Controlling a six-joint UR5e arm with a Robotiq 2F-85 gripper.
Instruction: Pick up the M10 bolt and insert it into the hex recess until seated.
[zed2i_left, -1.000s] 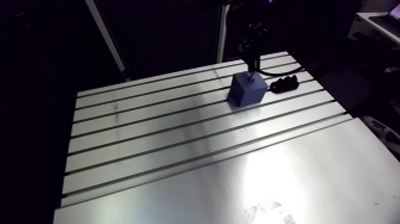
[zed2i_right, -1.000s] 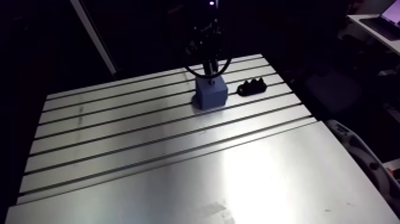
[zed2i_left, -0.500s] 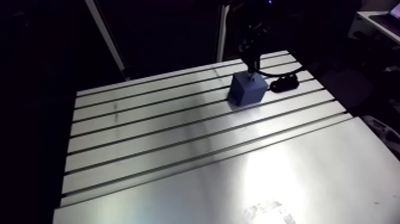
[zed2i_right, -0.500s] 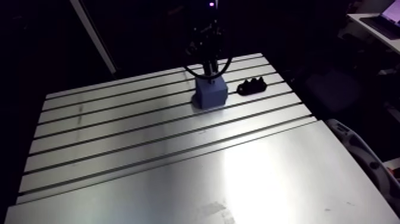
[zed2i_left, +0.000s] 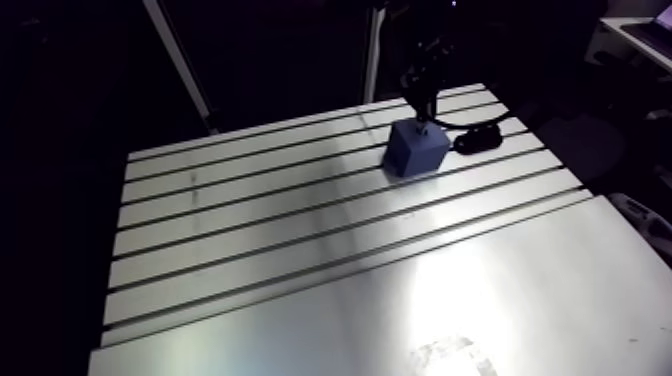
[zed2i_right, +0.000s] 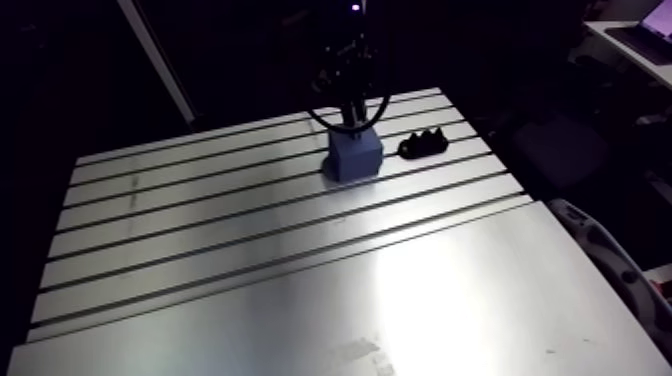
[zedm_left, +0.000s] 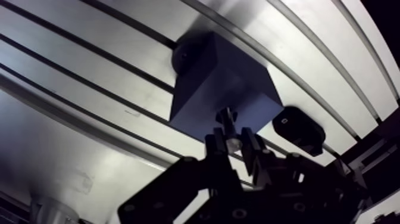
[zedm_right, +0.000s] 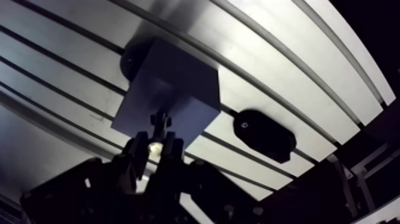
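one pincer (zedm_left: 232, 142) holds bolt (zedm_left: 225, 117) above block (zedm_left: 217, 74).

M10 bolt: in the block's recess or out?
Not seated: the small metal bolt is clamped in the black two-finger gripper, its end showing over the dark-blue cube block. Recess itself: cannot tell.

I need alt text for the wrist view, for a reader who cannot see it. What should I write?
The gripper is shut on a small bolt, whose tip is over the top of a dark blue block. The block stands on a slotted metal table, and a small black object lies beside it.
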